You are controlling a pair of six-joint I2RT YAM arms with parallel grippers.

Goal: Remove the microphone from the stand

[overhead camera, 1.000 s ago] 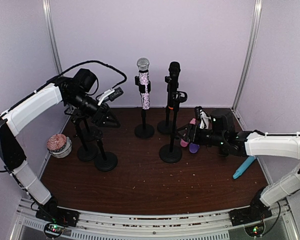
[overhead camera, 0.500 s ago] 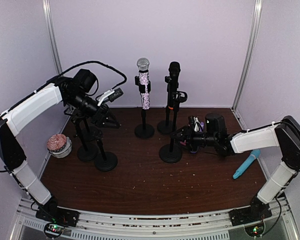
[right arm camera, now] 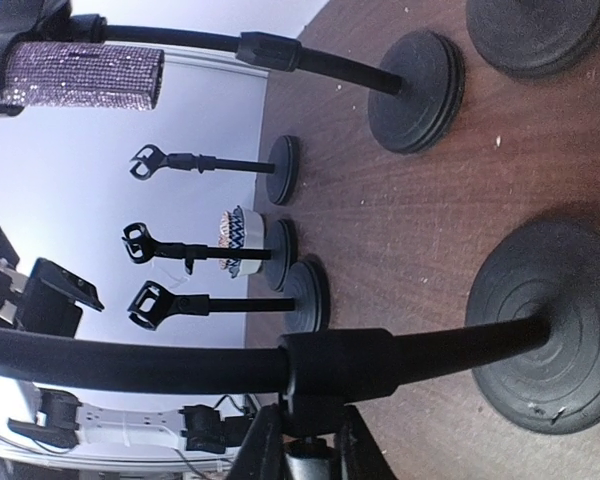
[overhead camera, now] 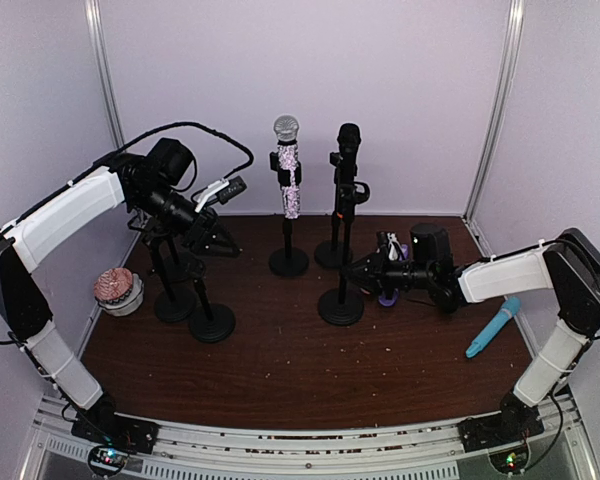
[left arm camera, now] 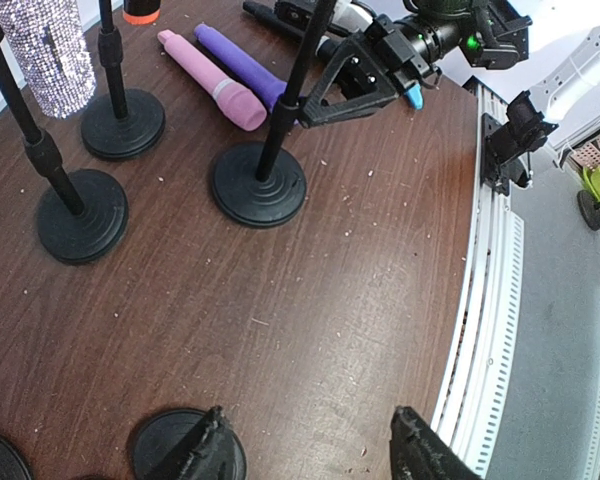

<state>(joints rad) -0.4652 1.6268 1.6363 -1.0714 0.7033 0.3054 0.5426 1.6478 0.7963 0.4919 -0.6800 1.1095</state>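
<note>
A glittery microphone (overhead camera: 287, 165) and a black microphone (overhead camera: 348, 150) stand upright in clips on stands at the back. In front of them is a third stand (overhead camera: 341, 300) with a round base. My right gripper (overhead camera: 356, 268) reaches in from the right and is shut low on this stand's pole. In the right wrist view my gripper (right arm camera: 305, 445) clamps the knob under the pole's collar (right arm camera: 335, 362). My left gripper (overhead camera: 215, 240) hangs open above the left stands, with nothing between its fingers (left arm camera: 210, 445).
Pink (left arm camera: 215, 75) and purple (left arm camera: 245, 65) microphones lie on the table behind my right gripper. A blue one (overhead camera: 490, 332) lies at the right. Three empty stands (overhead camera: 212, 322) and a cupcake (overhead camera: 117, 290) are on the left.
My right gripper moved left from the lying microphones to the front stand and shut on its pole. The left arm stayed still.
</note>
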